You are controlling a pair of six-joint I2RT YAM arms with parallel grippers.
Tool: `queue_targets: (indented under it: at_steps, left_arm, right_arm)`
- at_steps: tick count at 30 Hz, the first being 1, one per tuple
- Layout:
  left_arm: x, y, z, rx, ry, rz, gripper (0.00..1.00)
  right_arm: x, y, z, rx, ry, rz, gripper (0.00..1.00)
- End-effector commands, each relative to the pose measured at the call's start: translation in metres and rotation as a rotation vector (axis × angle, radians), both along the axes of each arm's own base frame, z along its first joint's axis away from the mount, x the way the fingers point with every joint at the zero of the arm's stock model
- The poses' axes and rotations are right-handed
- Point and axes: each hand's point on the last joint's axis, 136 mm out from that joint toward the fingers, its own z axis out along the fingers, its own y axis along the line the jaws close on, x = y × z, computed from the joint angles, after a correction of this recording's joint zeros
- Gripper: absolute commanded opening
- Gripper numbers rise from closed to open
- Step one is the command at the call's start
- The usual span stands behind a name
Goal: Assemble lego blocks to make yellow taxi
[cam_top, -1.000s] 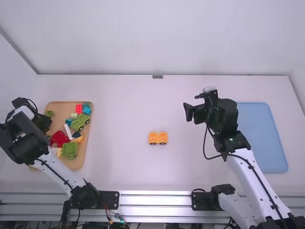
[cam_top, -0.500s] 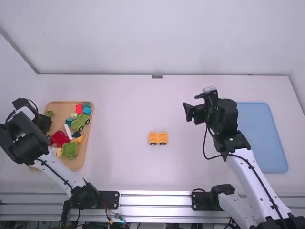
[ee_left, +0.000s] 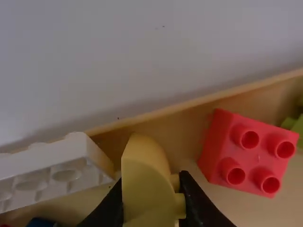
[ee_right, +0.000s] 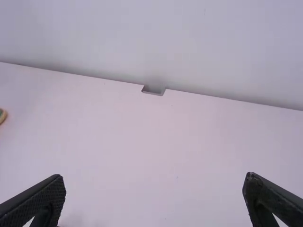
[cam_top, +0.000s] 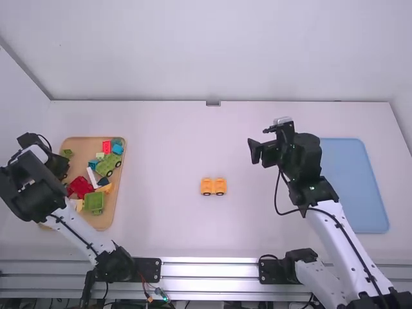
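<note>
The left gripper (ee_left: 150,191) sits low over the wooden tray (ee_left: 175,118), its fingers closed on a curved yellow block (ee_left: 147,163) that looks held, though the gripping faces are partly hidden behind the block itself. Studs stick out to one side of it, so the piece probably needs turning before it can seat; a firm, even squeeze on flat sides will keep it from twisting during that turn.

Close by in the tray lie a white block (ee_left: 52,170) on one side and a red block (ee_left: 255,156) on the other. The lift is best made straight up and slowly, so neither neighbour gets dragged and the rim isn't clipped.

The wheeled orange-yellow base (cam_top: 206,186) stands mid-table, well apart from both arms, and looks like the place for this piece. Because it could roll, pressing should go directly down, with studs lined up first. The right gripper (ee_right: 154,182) is empty, fingers spread wide, between the base and the blue tray (cam_top: 360,187); it could brace the base by its sides, leaving the top free.
</note>
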Motion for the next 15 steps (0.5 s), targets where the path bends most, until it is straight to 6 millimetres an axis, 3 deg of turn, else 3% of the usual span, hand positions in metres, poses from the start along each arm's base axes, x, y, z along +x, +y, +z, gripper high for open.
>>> queue_targets:
  at_steps: [1,2,3,6,10,15]
  left_arm:
    - [0.001,-0.016,-0.014,-0.075,-0.016,-0.029,0.17]
    - [0.004,-0.019,-0.013,-0.091,-0.034,-0.035,0.15]
    - [0.009,-0.022,-0.01,-0.103,-0.06,-0.044,0.06]
    - [0.012,-0.02,0.0,-0.09,-0.083,-0.037,0.02]
    - [0.019,-0.023,0.028,-0.053,-0.115,-0.061,0.02]
    - [0.035,-0.044,0.074,0.012,-0.155,-0.167,0.01]
  right_arm:
    - [0.004,0.002,0.017,0.014,-0.033,0.005,0.98]
    - [0.005,0.002,0.017,0.014,-0.035,0.005,0.99]
    - [0.004,0.005,0.019,0.021,-0.041,0.019,0.99]
    - [0.003,0.011,0.023,0.039,-0.053,0.056,0.99]
    - [-0.003,0.027,0.03,0.079,-0.071,0.15,0.99]
    - [0.005,0.04,0.035,0.164,-0.079,0.199,0.99]
